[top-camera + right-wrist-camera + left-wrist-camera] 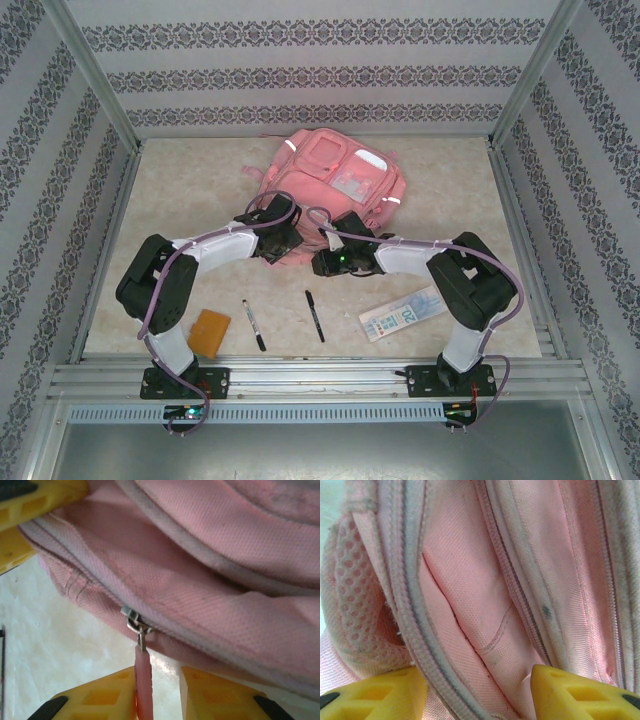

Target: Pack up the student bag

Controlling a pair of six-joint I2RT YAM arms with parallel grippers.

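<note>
Student bag (330, 185) blocks the far middle; open tabletop (180, 190) lies left and right of it

A: Can anything be read?
B: On the pale paper slip (403, 314) lying on the table (450, 205), the large digits "20" can be made out; the rest is too small.
A: And on the student bag (318, 168)?
B: Nothing on its light front patch (350, 183) can be read.

There is one pink backpack (335, 185). There are two black pens, a left pen (254, 325) and a right pen (315, 316). There is one flat orange pad (209, 331), one bundle of banknotes (403, 313) and one table (180, 190). There are two grippers, the left gripper (477, 672) and the right gripper (159, 672), each with two yellow fingers (570, 690).
</note>
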